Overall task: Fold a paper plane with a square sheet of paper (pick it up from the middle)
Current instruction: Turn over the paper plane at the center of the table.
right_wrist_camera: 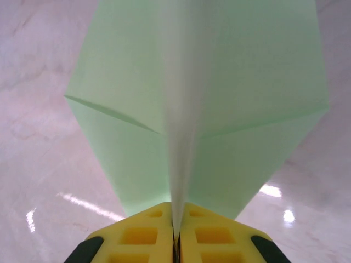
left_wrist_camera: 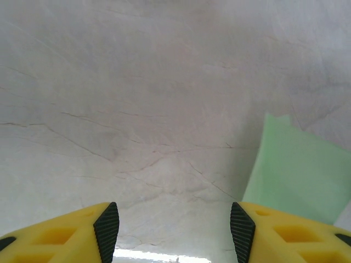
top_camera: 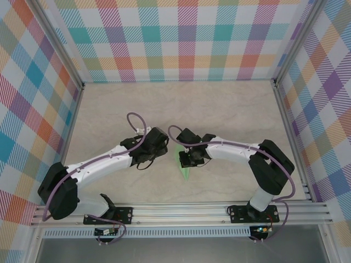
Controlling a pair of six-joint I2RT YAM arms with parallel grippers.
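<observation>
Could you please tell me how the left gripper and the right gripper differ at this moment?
The left gripper is open, with only bare table in its gap; the right gripper is shut on the folded paper, pinching its centre crease. The paper sits off to one side of the left gripper, apart from it, but extends straight ahead from the right gripper. Both have yellow fingers.

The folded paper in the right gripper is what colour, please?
The folded paper is plain pale mint green, clearest in the right wrist view.

One paper plane (top_camera: 183, 167), two robot arms (top_camera: 104, 164) (top_camera: 236, 149), two pairs of yellow jaws, one table (top_camera: 219, 109).
</observation>
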